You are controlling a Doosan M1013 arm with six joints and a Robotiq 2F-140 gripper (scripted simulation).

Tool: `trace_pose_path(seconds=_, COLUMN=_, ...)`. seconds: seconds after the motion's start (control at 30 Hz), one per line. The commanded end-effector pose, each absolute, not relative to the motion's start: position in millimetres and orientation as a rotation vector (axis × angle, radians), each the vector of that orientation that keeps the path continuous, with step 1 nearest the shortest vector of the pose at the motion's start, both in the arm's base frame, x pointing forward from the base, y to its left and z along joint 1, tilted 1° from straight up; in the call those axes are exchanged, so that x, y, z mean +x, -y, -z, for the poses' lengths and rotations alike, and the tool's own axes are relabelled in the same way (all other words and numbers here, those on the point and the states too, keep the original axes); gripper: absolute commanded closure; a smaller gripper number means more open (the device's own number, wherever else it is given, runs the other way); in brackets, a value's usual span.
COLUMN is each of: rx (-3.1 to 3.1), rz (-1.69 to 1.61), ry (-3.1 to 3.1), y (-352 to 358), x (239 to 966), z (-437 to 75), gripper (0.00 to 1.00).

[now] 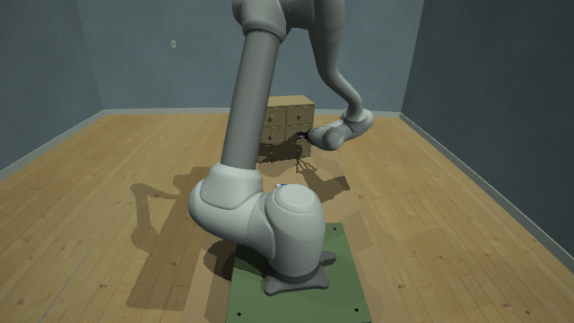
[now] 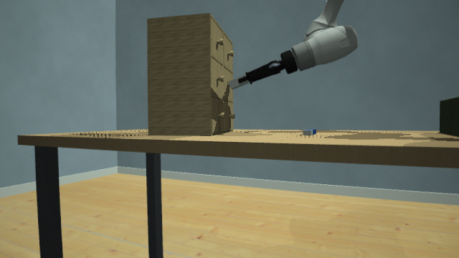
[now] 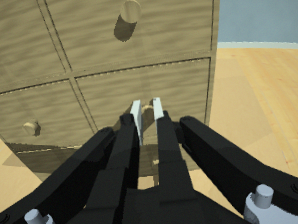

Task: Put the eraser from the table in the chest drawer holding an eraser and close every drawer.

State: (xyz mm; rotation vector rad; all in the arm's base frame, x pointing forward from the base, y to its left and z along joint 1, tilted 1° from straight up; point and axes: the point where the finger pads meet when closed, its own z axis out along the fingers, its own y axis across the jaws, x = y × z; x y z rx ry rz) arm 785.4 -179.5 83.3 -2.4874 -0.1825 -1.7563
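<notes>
The small wooden chest point(image 1: 291, 100) point(image 2: 179, 72) point(image 3: 175, 30) stands upright, with two columns and three rows of drawers. Its visible drawer fronts look flush. My gripper point(image 1: 300, 135) point(image 2: 231, 85) point(image 3: 148, 109) points slightly down at the right column's middle drawer. Its fingertips stand on either side of that drawer's round knob point(image 3: 147, 108) with hardly any gap, shut on it. The white and blue eraser point(image 1: 281, 185) point(image 2: 309, 132) lies on the table point(image 2: 251, 148), out in front of the chest. The eraser inside a drawer is hidden.
The upper right drawer's knob point(image 3: 131, 11) sticks out above my fingers. The left middle knob point(image 3: 31, 128) is to the left, and a lower knob point(image 3: 156, 162) is partly hidden below. A dark green block point(image 2: 450, 116) stands at the right edge of the exterior view.
</notes>
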Motion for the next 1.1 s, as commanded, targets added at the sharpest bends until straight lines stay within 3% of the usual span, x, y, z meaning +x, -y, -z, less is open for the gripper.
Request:
trace_pose_path(seconds=0.0, rx=-2.487, rz=1.757, ry=0.183, y=179.5, x=785.4, z=-83.4, gripper=0.92)
trace_pose_path(seconds=1.07, rx=-2.487, rz=1.757, ry=0.183, y=180.6, x=778.4, z=-83.4, gripper=0.92)
